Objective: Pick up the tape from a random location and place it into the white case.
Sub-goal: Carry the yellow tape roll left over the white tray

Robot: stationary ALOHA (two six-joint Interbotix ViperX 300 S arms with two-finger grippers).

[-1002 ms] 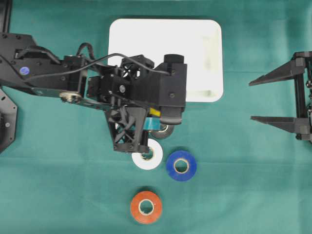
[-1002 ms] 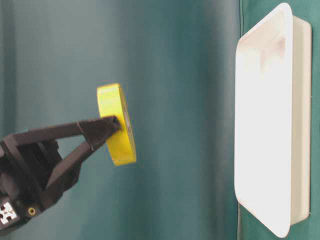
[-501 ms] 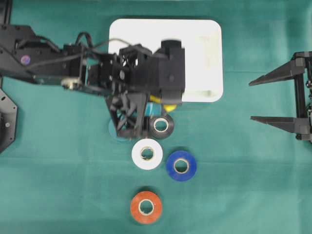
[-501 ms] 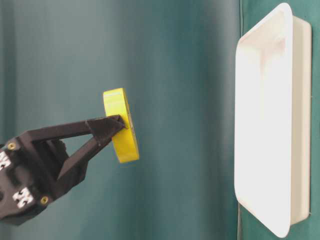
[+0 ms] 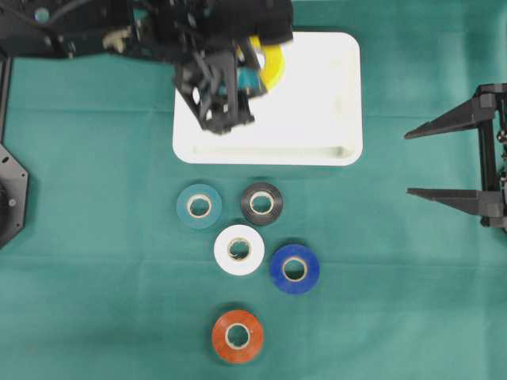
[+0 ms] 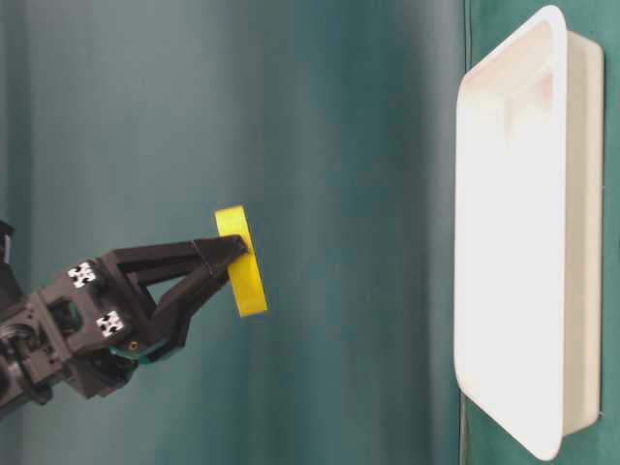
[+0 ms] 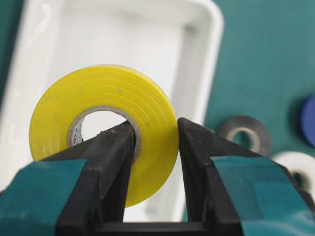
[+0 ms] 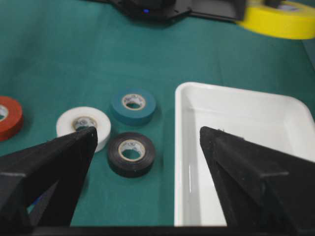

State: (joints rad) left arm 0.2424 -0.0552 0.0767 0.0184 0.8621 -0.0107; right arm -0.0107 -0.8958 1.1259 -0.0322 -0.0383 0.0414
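My left gripper (image 5: 257, 70) is shut on a yellow tape (image 5: 269, 63) roll, one finger through its core and the other on its outer face. It holds the roll in the air over the left part of the white case (image 5: 317, 119). In the left wrist view the tape (image 7: 98, 113) stands on edge between the fingers (image 7: 118, 152), with the case (image 7: 187, 49) behind it. The table-level view shows the tape (image 6: 242, 262) apart from the case (image 6: 513, 232). At the right edge my right gripper (image 5: 409, 164) is open and holds nothing.
Several loose tape rolls lie flat on the green cloth in front of the case: teal (image 5: 198, 206), black (image 5: 261, 203), white (image 5: 239, 249), blue (image 5: 294, 269) and orange-red (image 5: 237, 336). The right wrist view shows the black roll (image 8: 131, 153) close to the case rim (image 8: 178, 147).
My left gripper has carried the yellow tape away from the cluster of rolls and over the white case. The right arm has not moved.
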